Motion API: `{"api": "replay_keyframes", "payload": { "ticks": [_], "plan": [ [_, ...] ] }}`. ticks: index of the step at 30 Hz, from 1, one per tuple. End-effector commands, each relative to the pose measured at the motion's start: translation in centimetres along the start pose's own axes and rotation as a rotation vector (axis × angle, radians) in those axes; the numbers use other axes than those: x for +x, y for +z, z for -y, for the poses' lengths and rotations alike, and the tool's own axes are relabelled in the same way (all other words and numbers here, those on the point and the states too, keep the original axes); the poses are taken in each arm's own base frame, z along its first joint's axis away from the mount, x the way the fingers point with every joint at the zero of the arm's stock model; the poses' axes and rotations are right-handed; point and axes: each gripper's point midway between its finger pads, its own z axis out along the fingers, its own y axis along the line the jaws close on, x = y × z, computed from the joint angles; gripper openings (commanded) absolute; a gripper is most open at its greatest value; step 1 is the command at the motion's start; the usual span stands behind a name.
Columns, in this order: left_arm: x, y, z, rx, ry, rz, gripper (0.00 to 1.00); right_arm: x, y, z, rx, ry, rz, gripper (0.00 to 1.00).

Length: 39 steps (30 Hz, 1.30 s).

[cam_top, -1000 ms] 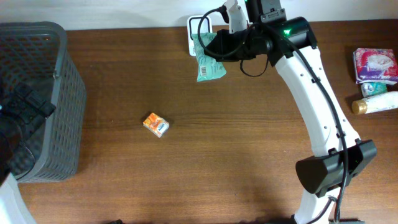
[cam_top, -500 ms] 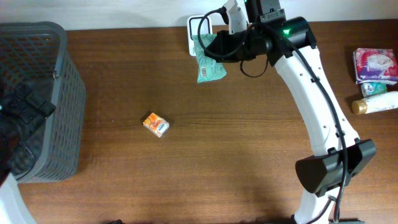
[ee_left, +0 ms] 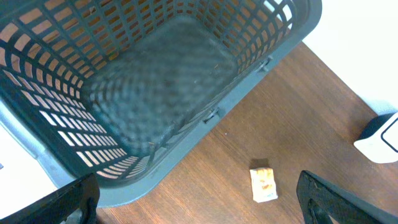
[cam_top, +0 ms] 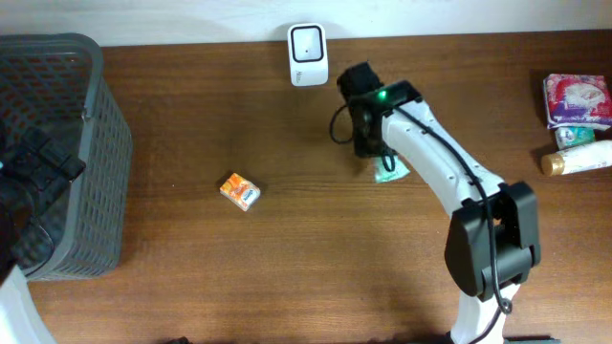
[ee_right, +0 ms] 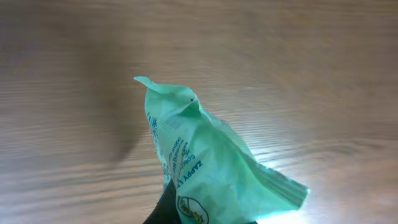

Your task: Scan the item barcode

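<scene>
My right gripper [ee_right: 200, 214] is shut on a green plastic packet [ee_right: 211, 162] with printed text, holding it low over the wooden table. From overhead, only a corner of the packet [cam_top: 390, 173] shows under the right wrist, right of centre. The white scanner [cam_top: 307, 43] stands at the back edge, apart from the packet. The packet's barcode does not show. My left gripper [ee_left: 199, 208] hangs open and empty over the near rim of the grey basket [ee_left: 155, 93].
A small orange box [cam_top: 240, 191] lies on the table left of centre, also seen as the box [ee_left: 263, 185] in the left wrist view. A pink pack [cam_top: 577, 98] and a white bottle [cam_top: 579, 158] sit at the far right. The basket [cam_top: 57, 143] fills the left side.
My right arm has swung away from the scanner, forward and down toward the table's middle, carrying the green packet. The left arm has not moved.
</scene>
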Motion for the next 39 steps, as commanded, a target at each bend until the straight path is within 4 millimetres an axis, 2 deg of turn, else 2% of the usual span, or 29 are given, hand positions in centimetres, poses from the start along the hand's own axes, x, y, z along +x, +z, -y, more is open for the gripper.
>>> {"api": "replay_keyframes", "payload": {
  "ticks": [1, 4, 6, 9, 11, 13, 14, 16, 19, 22, 23, 25, 28, 32, 34, 36, 37, 39],
  "plan": [
    [-0.1, -0.1, -0.2, -0.006, -0.013, 0.004, 0.99, 0.8, 1.9, 2.5, 0.178, 0.004, 0.039, 0.04],
    [-0.1, -0.1, -0.2, -0.006, -0.013, 0.004, 0.99, 2.1, 3.5, 1.7, 0.15, -0.001, 0.016, 0.15],
    [-0.1, -0.1, -0.2, -0.006, -0.013, 0.004, 0.99, 2.7, 3.8, 0.1, 0.059, 0.0, -0.02, 0.22],
    [-0.1, -0.1, -0.2, -0.006, -0.013, 0.004, 0.99, 3.1, 3.6, -3.6, -0.154, -0.018, -0.061, 0.26],
    [-0.1, -0.1, -0.2, -0.006, -0.013, 0.004, 0.99, 3.3, 3.3, -5.3, -0.248, -0.018, -0.08, 0.31],
    [-0.1, -0.1, -0.2, -0.006, -0.013, 0.004, 0.99, 3.7, 2.7, -7.1, -0.357, -0.017, -0.11, 0.45],
    [-0.1, -0.1, -0.2, -0.006, -0.013, 0.004, 0.99, 3.9, 2.4, -7.8, -0.399, -0.017, -0.123, 0.47],
    [-0.1, -0.1, -0.2, -0.006, -0.013, 0.004, 0.99, 4.2, 1.9, -8.7, -0.457, -0.019, -0.141, 0.48],
    [-0.1, -0.1, -0.2, -0.006, -0.013, 0.004, 0.99, 4.3, 0.1, -11.1, -0.612, -0.022, -0.172, 0.48],
    [-0.1, -0.1, -0.2, -0.006, -0.013, 0.004, 0.99, 3.3, -1.6, -11.7, -0.619, -0.041, -0.141, 0.47],
    [-0.1, -0.1, -0.2, -0.006, -0.013, 0.004, 0.99, 2.7, -2.0, -11.6, -0.565, -0.058, -0.102, 0.41],
    [-0.1, -0.1, -0.2, -0.006, -0.013, 0.004, 0.99, 2.6, -1.6, -11.0, -0.433, -0.092, -0.045, 0.13],
    [-0.1, -0.1, -0.2, -0.006, -0.013, 0.004, 0.99, 3.6, -2.2, -12.1, -0.368, -0.155, -0.011, 0.12],
    [-0.1, -0.1, -0.2, -0.006, -0.013, 0.004, 0.99, 4.2, -3.3, -14.5, -0.399, -0.203, 0.021, 0.27],
    [-0.1, -0.1, -0.2, -0.006, -0.013, 0.004, 0.99, 4.1, -3.4, -14.6, -0.408, -0.201, 0.026, 0.32],
    [-0.1, -0.1, -0.2, -0.006, -0.013, 0.004, 0.99, 3.8, -3.1, -14.2, -0.393, -0.203, 0.034, 0.54],
    [-0.1, -0.1, -0.2, -0.006, -0.013, 0.004, 0.99, 3.5, -2.9, -13.7, -0.378, -0.194, 0.037, 0.56],
    [-0.1, -0.1, -0.2, -0.006, -0.013, 0.004, 0.99, 2.6, -1.9, -11.6, -0.365, -0.141, 0.013, 0.69]
  ]
}}
